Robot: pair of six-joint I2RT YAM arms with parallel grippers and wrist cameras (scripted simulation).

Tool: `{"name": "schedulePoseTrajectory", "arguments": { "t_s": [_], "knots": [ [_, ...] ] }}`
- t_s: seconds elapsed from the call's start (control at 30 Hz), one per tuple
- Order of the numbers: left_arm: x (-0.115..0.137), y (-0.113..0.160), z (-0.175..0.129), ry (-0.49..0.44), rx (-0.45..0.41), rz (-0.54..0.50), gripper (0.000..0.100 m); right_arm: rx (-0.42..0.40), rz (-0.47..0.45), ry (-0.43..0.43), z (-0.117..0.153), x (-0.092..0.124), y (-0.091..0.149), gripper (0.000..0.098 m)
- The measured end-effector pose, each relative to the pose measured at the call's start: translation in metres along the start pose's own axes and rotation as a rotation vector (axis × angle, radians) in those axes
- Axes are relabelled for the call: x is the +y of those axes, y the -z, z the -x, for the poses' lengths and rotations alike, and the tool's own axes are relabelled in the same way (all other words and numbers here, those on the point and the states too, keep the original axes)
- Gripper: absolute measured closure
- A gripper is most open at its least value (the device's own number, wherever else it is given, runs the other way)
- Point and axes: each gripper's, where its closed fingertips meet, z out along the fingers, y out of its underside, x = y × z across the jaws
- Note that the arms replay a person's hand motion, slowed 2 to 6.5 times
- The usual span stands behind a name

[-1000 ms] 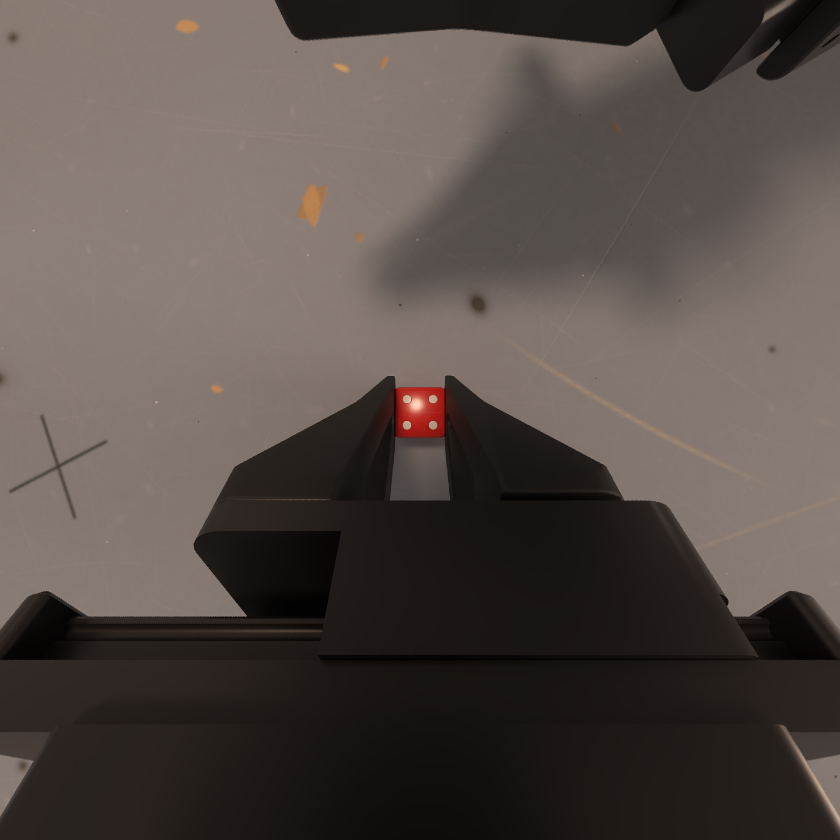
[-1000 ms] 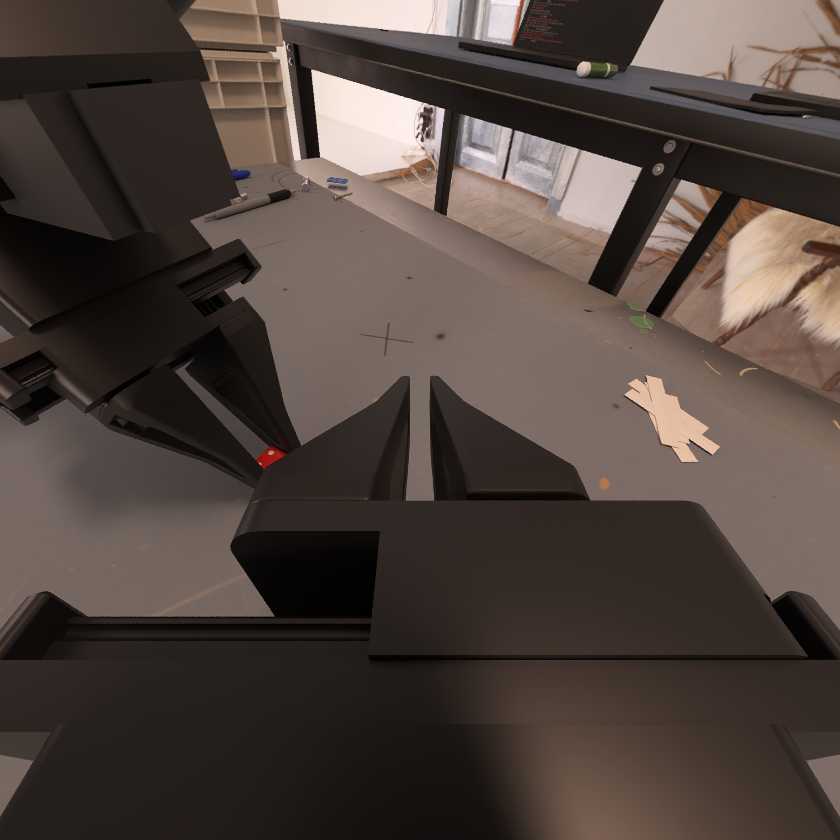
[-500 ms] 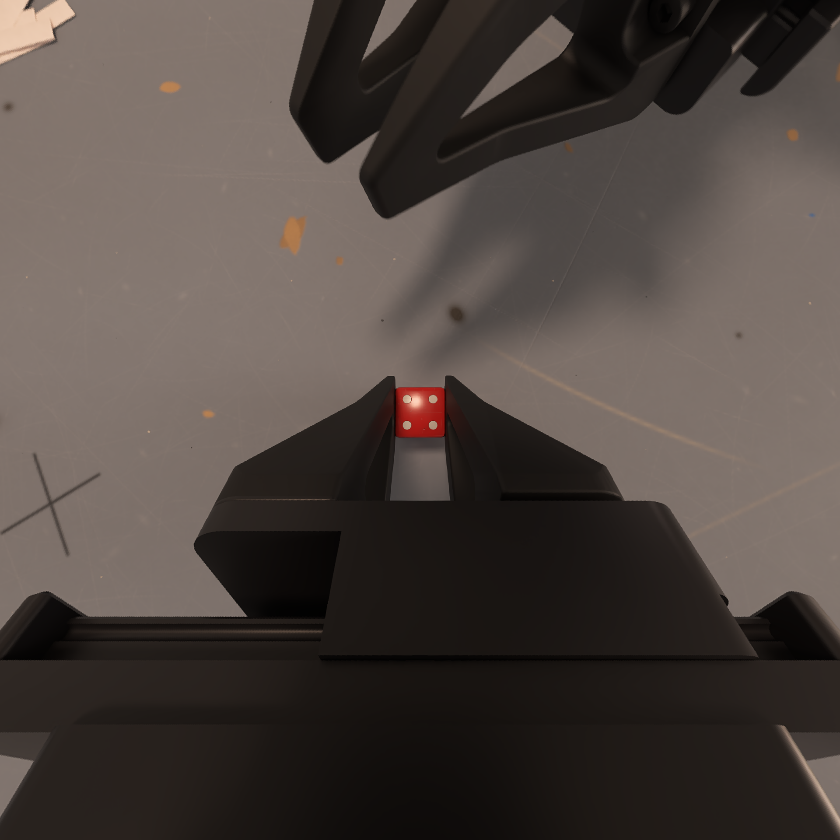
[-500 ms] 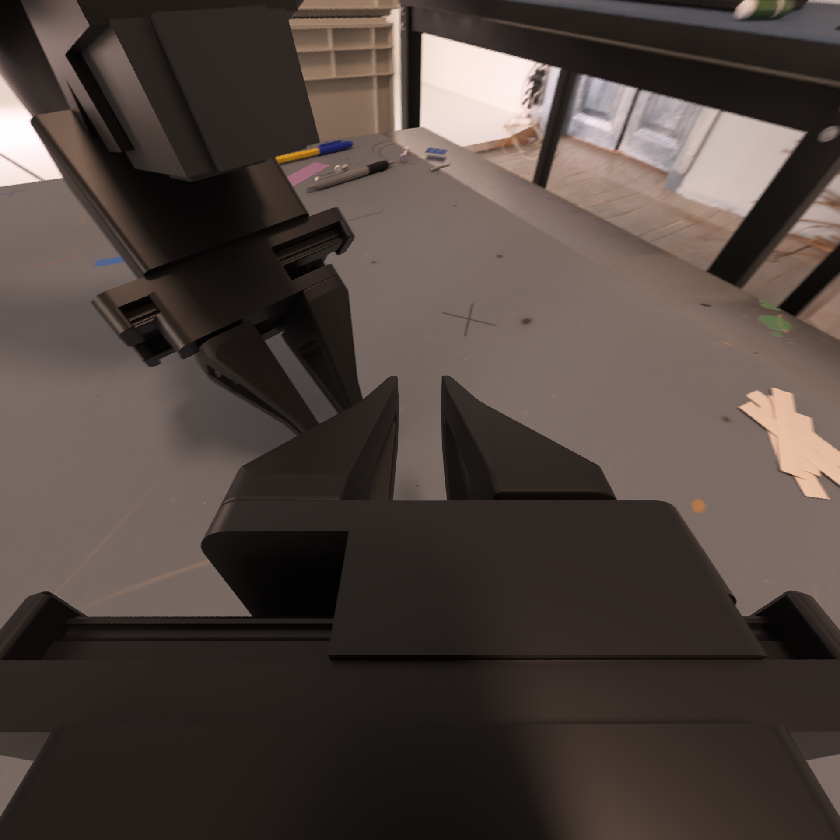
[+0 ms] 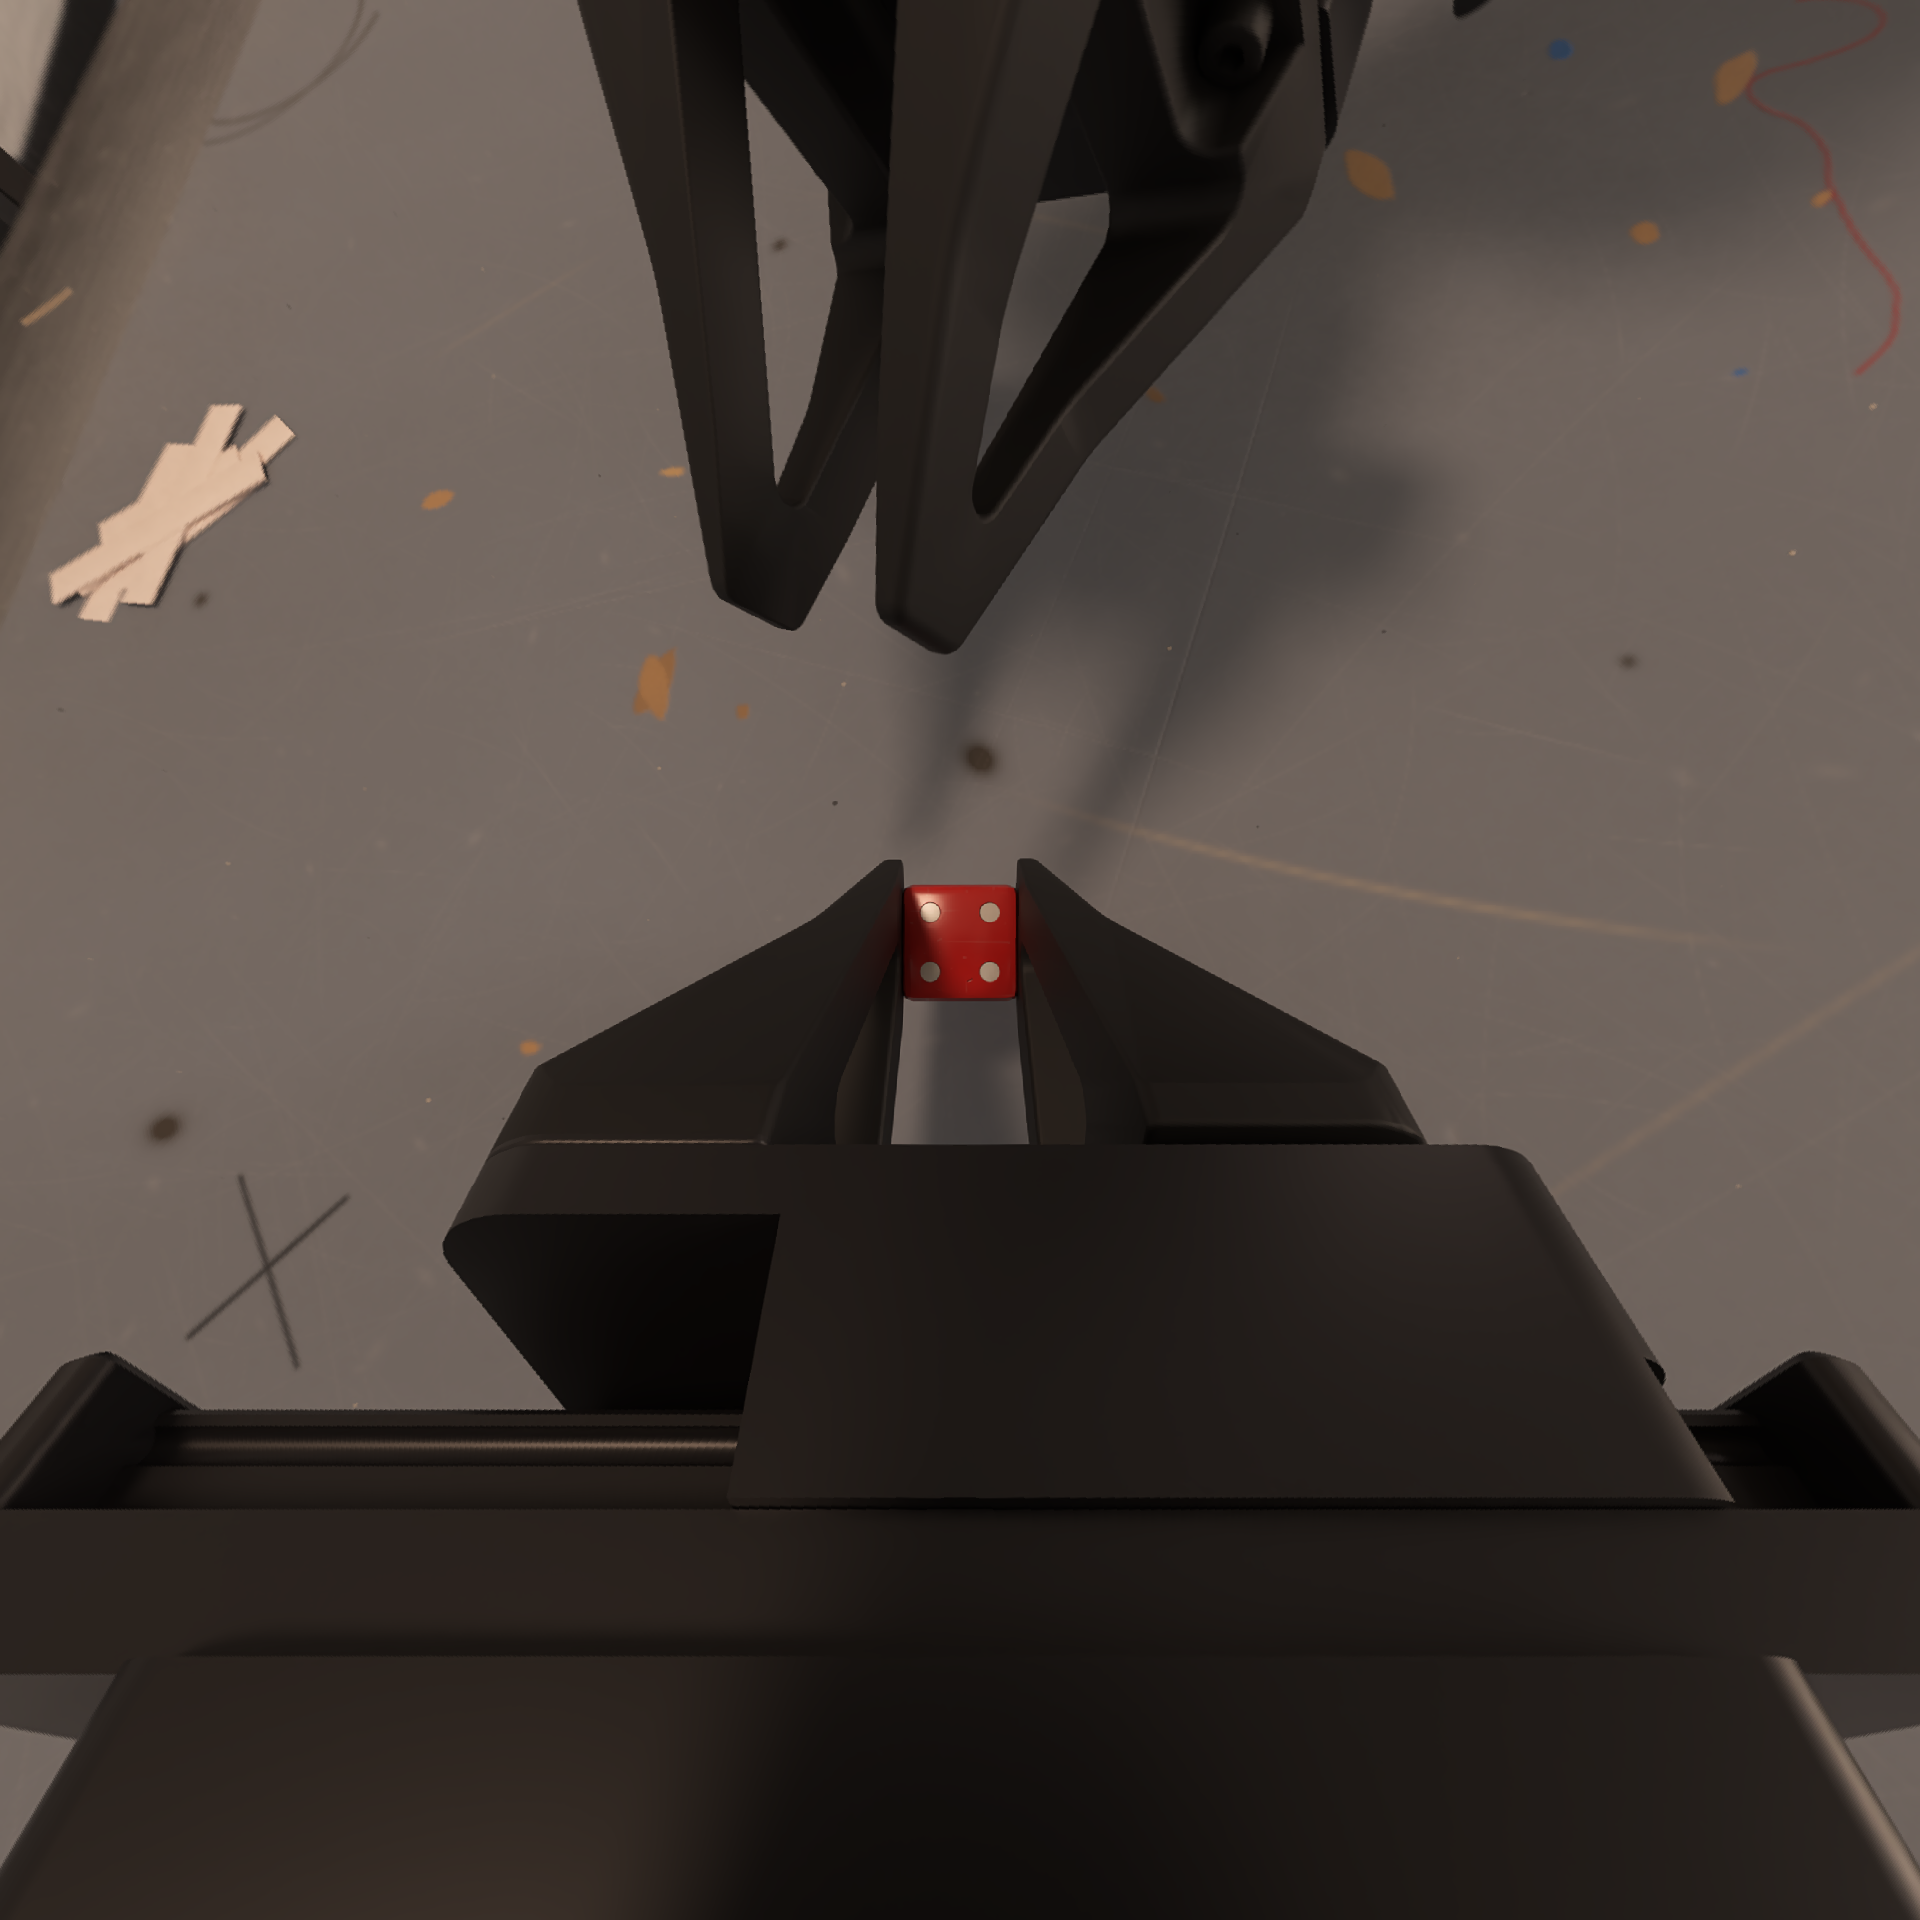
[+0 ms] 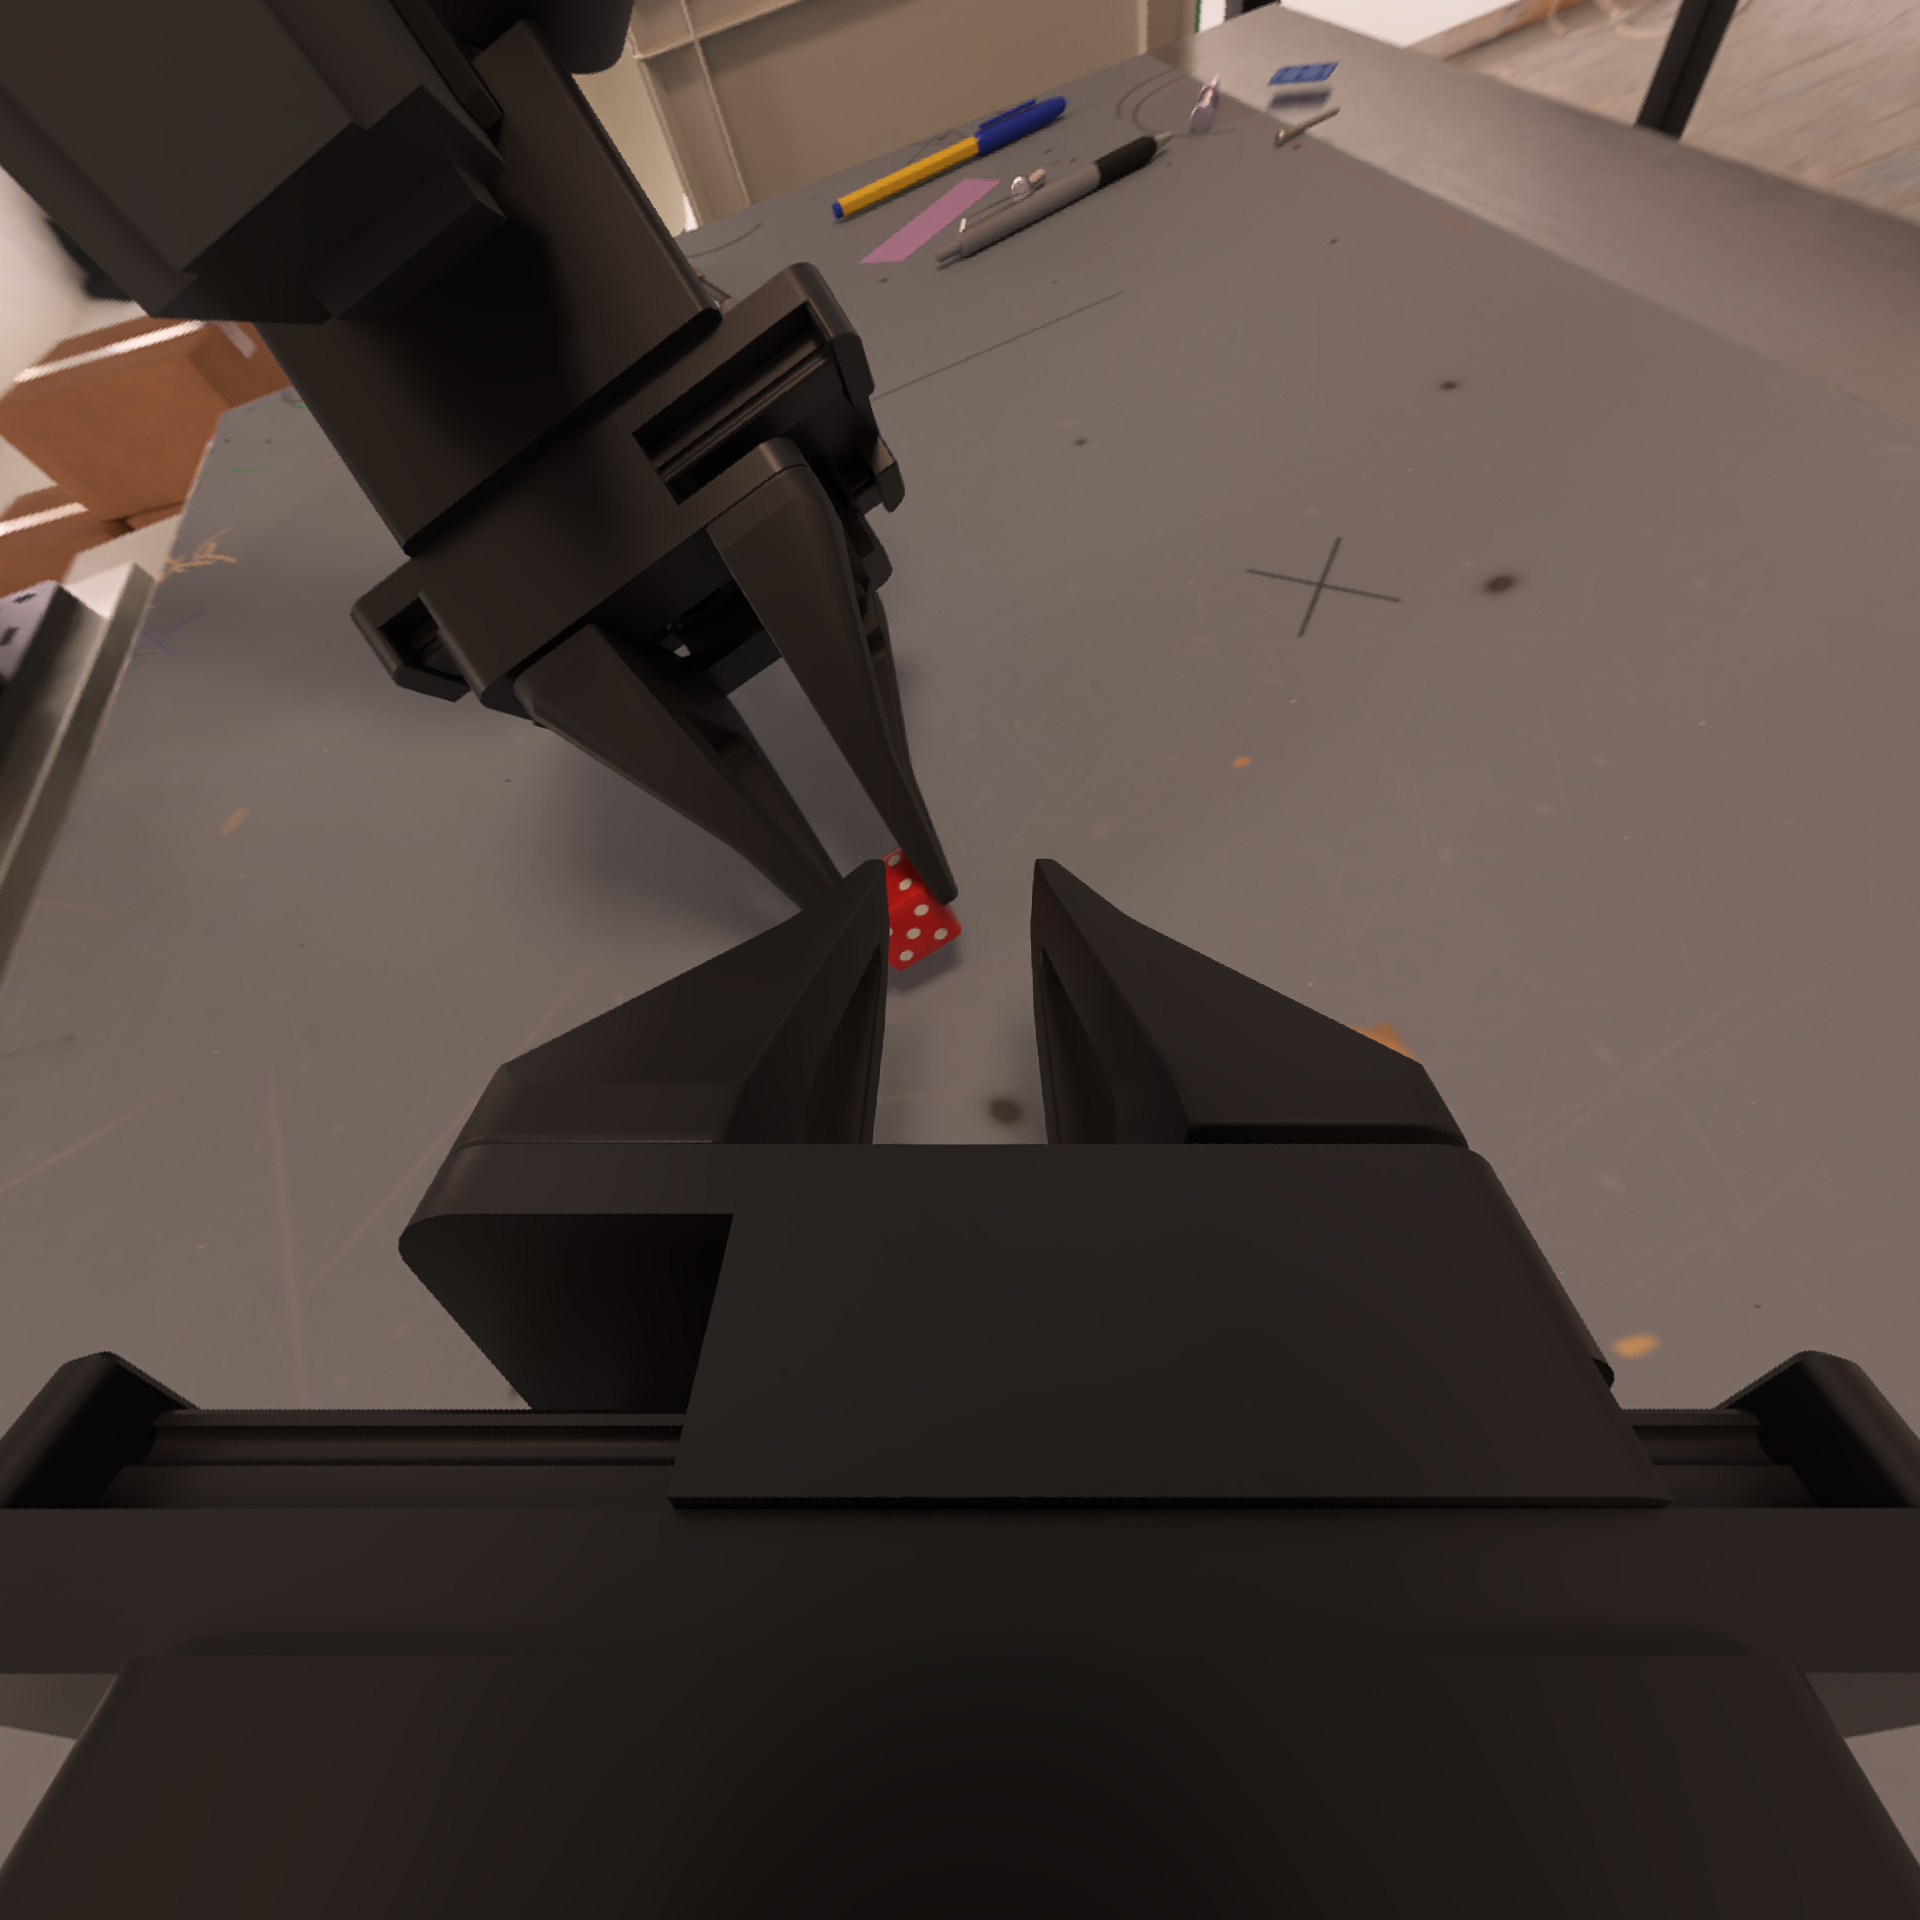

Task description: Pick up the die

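The die (image 5: 958, 940) is small and red with white pips. My left gripper (image 5: 958, 873) is shut on it, one finger on each side, and holds it a little above the grey table (image 5: 1455, 727). In the right wrist view the die (image 6: 920, 925) shows between the left gripper's (image 6: 888, 888) tips, partly hidden behind my right gripper's left finger. My right gripper (image 6: 958, 873) is open and empty, its tips close in front of the die. It also shows in the left wrist view (image 5: 857, 623), pointing down just beyond the die.
Pale paper strips (image 5: 166, 520) lie near the table's edge. A drawn cross (image 6: 1320, 592) marks the table. A yellow and blue pen (image 6: 956, 156), a grey pen (image 6: 1049, 197) and a pink strip (image 6: 930, 218) lie at the far end. Brown boxes (image 6: 125, 416) stand beyond the table.
My left gripper has risen with the die in it. My right gripper has swung round to face the die, come closer, and its fingers have spread apart.
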Motion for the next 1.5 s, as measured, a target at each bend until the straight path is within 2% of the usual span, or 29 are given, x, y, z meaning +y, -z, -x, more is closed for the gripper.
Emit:
{"name": "schedulePoseTrajectory", "arguments": {
  "t_s": [0.2, 0.53, 0.97, 1.5],
  "knots": [
    [0.000, 0.004, 0.001, -0.069, -0.029, -0.027, 0.082, -0.057, -0.015, -0.034, 0.004, -0.002, 0.003, 0.0736],
    [-0.002, 0.006, -0.002, -0.128, -0.031, -0.053, 0.082, -0.134, -0.060, 0.042, 0.020, -0.003, 0.009, 0.0720],
    [-0.004, 0.008, -0.008, -0.128, 0.031, -0.057, 0.082, -0.147, 0.037, 0.161, 0.033, 0.011, 0.001, 0.0670],
    [-0.002, 0.007, -0.008, -0.106, 0.053, -0.045, 0.082, -0.139, 0.103, 0.177, 0.033, 0.016, -0.004, 0.0668]
  ]
}}
